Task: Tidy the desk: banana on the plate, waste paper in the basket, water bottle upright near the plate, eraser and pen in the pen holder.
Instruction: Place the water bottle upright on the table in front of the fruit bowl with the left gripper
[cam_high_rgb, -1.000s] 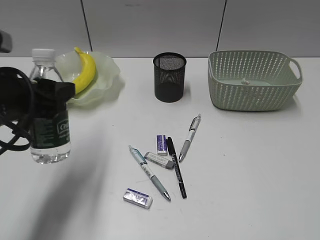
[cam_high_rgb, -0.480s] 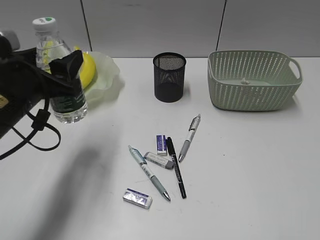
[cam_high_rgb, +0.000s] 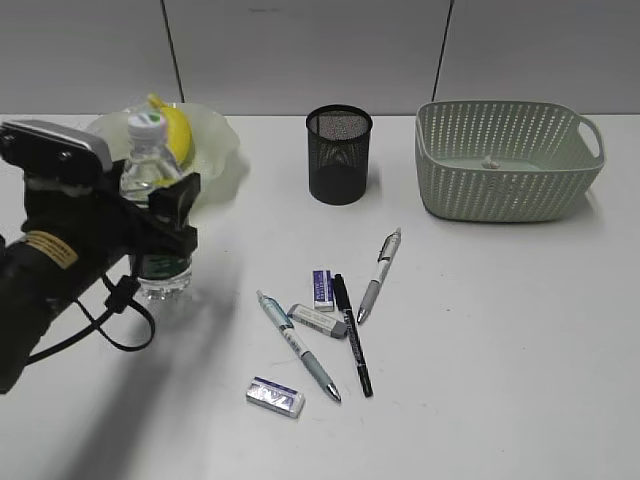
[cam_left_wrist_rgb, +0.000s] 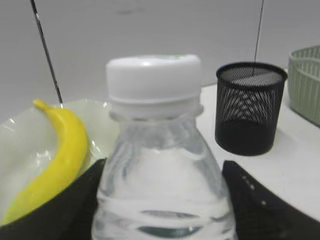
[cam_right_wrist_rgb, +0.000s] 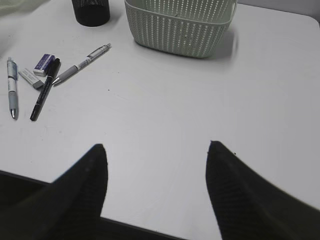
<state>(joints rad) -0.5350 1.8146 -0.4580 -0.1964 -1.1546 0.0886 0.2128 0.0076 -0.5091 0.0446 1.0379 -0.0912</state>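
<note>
Left fingers (cam_high_rgb: 172, 212) clamp the upright water bottle (cam_high_rgb: 152, 215) beside the plate (cam_high_rgb: 205, 150); right fingers (cam_right_wrist_rgb: 210, 200) spread wide above bare desk (cam_right_wrist_rgb: 165, 125).

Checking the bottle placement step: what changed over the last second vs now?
The left gripper, shut on the water bottle, carried it from the near left edge up toward the plate, then down; it is now held upright in the air in front of the plate, not yet released. Banana, pen holder, basket, pens and erasers stayed put.
</note>
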